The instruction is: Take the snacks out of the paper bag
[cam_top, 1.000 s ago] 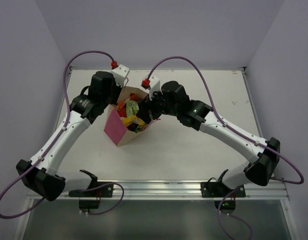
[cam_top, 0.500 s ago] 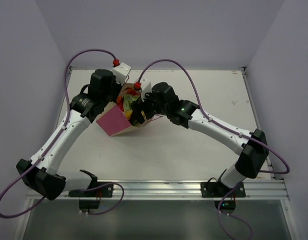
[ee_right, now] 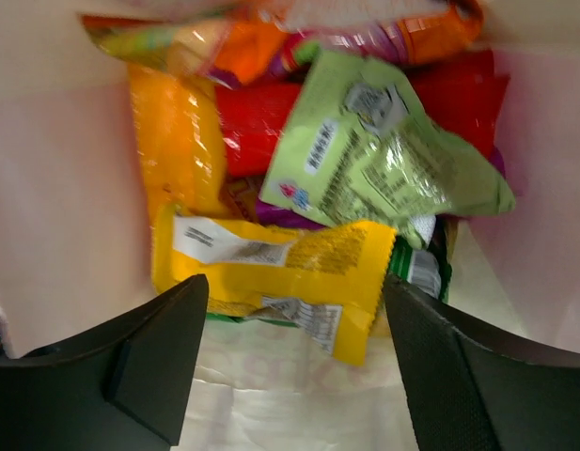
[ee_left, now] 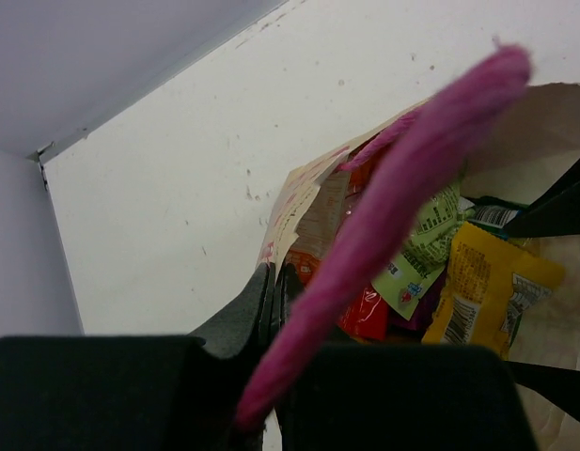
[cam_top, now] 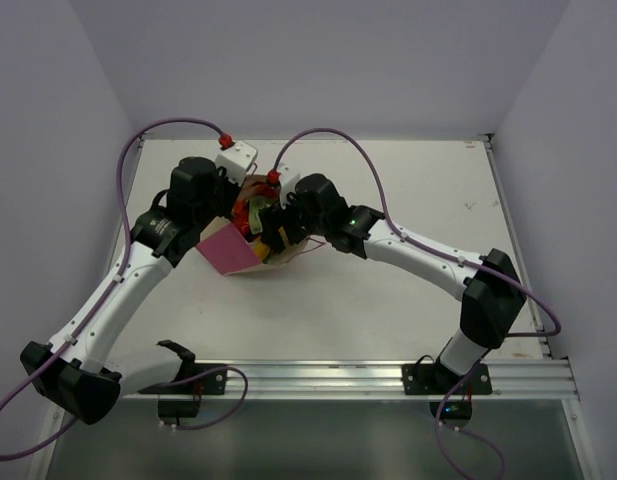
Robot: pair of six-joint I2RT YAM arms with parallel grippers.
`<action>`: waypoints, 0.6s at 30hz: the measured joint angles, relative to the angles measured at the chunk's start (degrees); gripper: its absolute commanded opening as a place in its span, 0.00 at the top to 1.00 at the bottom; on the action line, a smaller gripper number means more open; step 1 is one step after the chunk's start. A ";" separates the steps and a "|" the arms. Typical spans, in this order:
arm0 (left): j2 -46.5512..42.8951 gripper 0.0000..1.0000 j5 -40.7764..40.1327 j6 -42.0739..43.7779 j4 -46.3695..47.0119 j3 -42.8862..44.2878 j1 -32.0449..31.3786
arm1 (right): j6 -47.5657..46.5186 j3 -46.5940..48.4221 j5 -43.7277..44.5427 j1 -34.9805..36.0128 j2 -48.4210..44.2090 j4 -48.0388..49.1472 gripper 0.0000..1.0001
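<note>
Pink and beige paper bag (cam_top: 235, 251) sits tipped over on the white bench (cam_top: 418, 190), left of the middle and toward the back, with its mouth facing up and to the right. Both arms meet right at it.

Left end effector (ee_left: 274, 289) is clenched on the bag's rim. From the left wrist view you can see the two dark fingers pinched together on the paper wall, with the pink rope handle running up across the view right next to them.

Right end effector (ee_right: 294, 287) is poked into the mouth of the bag with its fingers spread wide and nothing between them. It hangs just above the pile, one finger on each side of a yellow packet (ee_right: 280, 268).

The snacks (cam_top: 256, 214) are all inside the bag, heaped against each other. In the right wrist view the yellow one lies nearest. A light green packet (ee_right: 384, 160) sits tilted above it, overlapping a red packet (ee_right: 257, 117), and an orange packet (ee_right: 172, 132) lies along the left wall. Something purple peeks out at the far end, but it's too covered to say more.
</note>
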 measured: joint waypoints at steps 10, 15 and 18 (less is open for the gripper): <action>0.00 1.00 1.05 -1.57 0.96 -0.39 -0.02 | 5.25 -1.79 0.52 0.00 1.64 0.02 0.29; 0.04 1.00 1.31 -2.03 1.60 -0.55 -0.02 | 5.75 -1.99 -0.28 -0.07 2.56 0.50 0.52; 0.04 1.00 1.27 -2.10 1.66 -0.61 -0.02 | 5.70 -1.99 -1.22 -0.04 2.80 0.50 0.76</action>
